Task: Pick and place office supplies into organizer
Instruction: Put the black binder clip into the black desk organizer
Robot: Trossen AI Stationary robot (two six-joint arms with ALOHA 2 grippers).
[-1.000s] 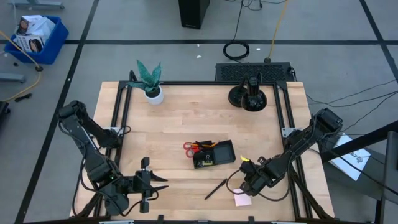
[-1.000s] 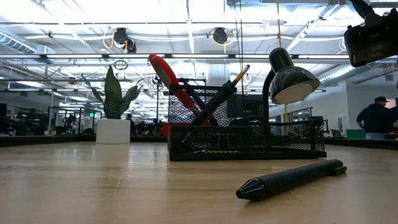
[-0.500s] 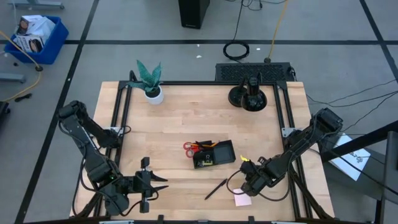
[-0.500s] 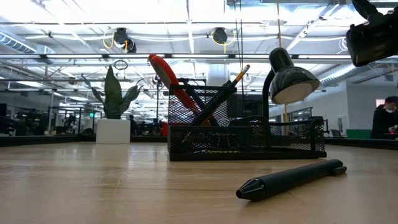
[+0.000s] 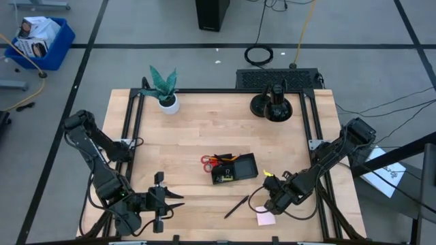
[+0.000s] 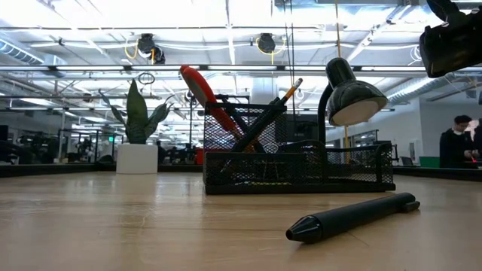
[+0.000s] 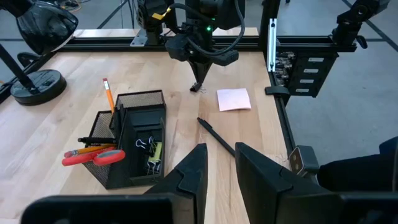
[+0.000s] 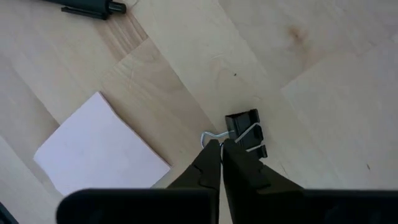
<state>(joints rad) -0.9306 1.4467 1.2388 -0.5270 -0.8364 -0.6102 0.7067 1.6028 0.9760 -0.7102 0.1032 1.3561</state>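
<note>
From overhead the black clip point(image 8: 247, 133) beneath the right arm point(image 5: 320, 163) is too small to see.

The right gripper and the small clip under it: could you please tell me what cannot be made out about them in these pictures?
- High view: the binder clip is too small to see beneath the right gripper.
- Right wrist view: the fingertips cover the binder clip's wire handle, so whether it is truly pinched or lifted is unclear.
- Low view: the grasp falls outside the picture; the pen, organizer, plant, lamp and part of an arm show.

Wooden table point(image 5: 204, 136), organizer point(image 5: 235, 168) (mesh), pen point(image 5: 236, 206), sticky-note pad point(image 5: 266, 219), clip point(image 8: 247, 132), plant point(image 5: 164, 88), lamp point(image 5: 273, 103)
</note>
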